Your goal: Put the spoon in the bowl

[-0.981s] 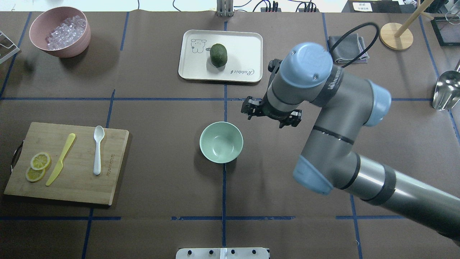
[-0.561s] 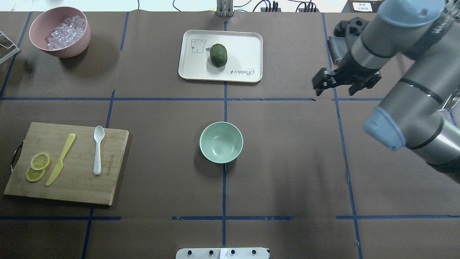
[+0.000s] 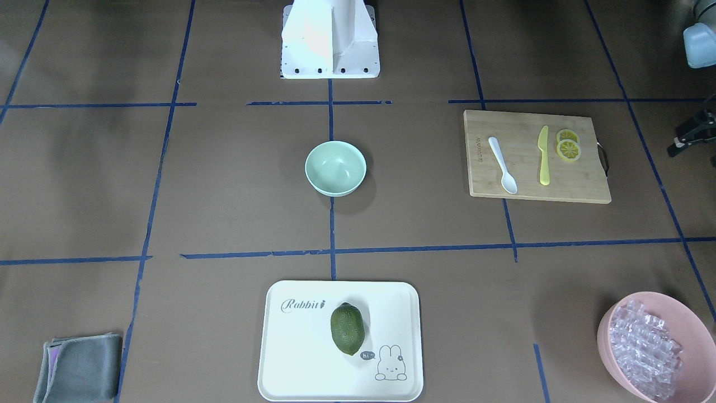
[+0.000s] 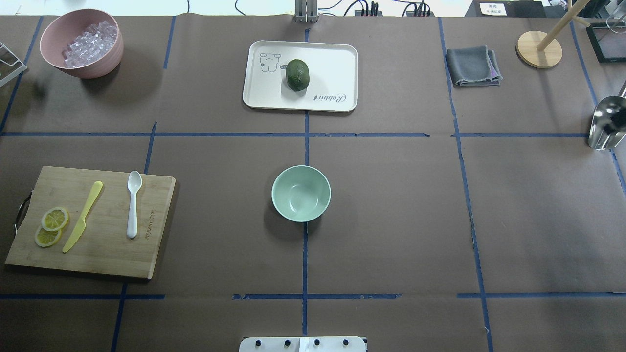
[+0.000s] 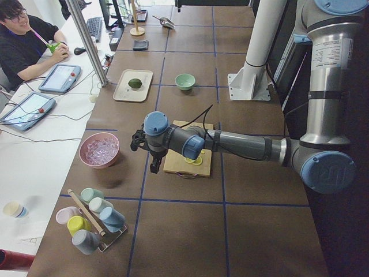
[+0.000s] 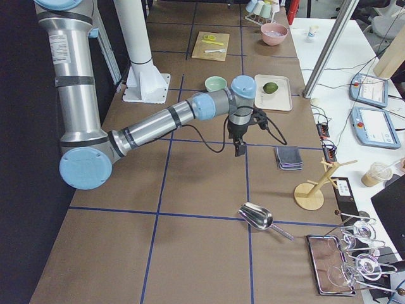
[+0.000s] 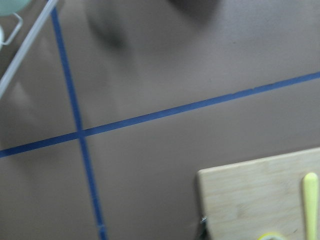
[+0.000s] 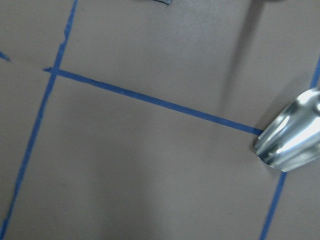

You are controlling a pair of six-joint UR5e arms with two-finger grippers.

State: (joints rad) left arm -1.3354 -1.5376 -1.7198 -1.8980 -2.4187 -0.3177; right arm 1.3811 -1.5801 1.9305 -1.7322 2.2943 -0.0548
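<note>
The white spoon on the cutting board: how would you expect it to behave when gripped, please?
The spoon looks like thin plastic, so probably light and stiff. It lies flat on the cutting board, so its slim handle may slide rather than lift. The rounded scoop might rock if pushed.

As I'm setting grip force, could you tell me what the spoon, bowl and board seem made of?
The spoon looks like white plastic, evenly coloured and slim. The bowl looks like smooth plastic or melamine, softly glossy; glazed ceramic is possible. The board looks like bamboo: pale strips with visible grain.
</note>
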